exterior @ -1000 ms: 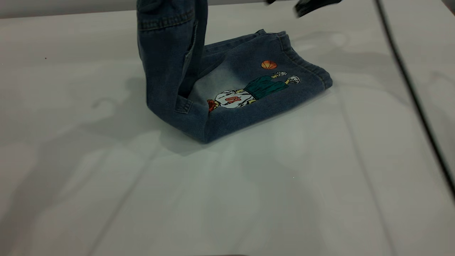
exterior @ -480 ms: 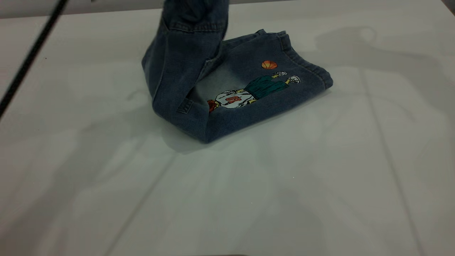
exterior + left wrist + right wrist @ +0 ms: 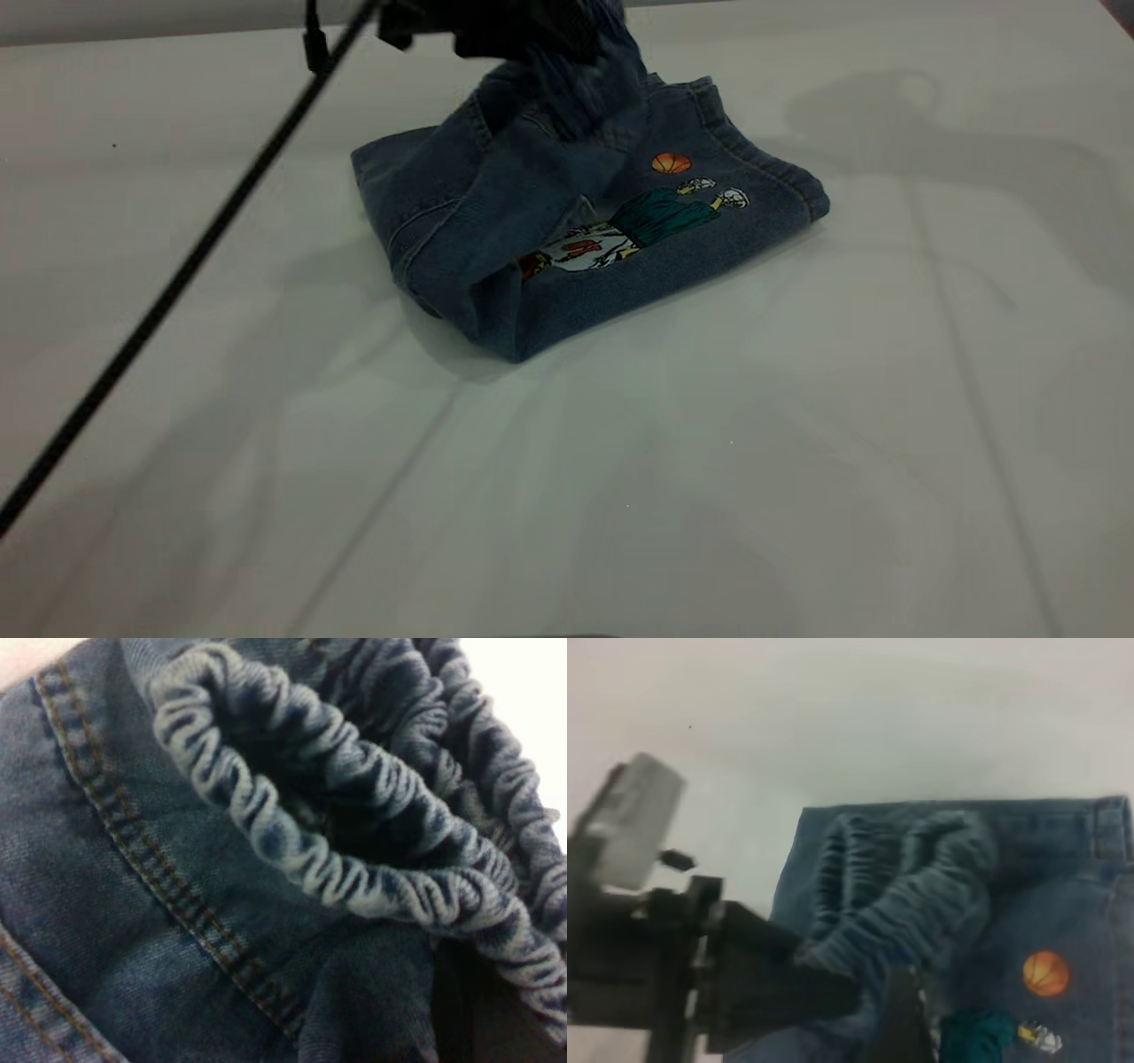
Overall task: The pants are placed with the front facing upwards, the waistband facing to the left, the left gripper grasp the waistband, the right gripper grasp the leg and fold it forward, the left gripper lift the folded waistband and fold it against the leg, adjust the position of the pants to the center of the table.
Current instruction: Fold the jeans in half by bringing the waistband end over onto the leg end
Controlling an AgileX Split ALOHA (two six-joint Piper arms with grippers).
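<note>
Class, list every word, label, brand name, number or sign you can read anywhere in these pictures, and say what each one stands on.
No text can be read for certain.
Red marks on the white shirt of the cartoon player print on the pants: perhaps a number, too small and blurred to read.
The orange basketball print: a picture, no lettering.
The waistband and the table: no labels visible.

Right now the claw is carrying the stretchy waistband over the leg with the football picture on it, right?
Nearly. The left gripper does carry the ruched waistband over the leg, but the exterior view shows an orange basketball printed there, not a football.
</note>
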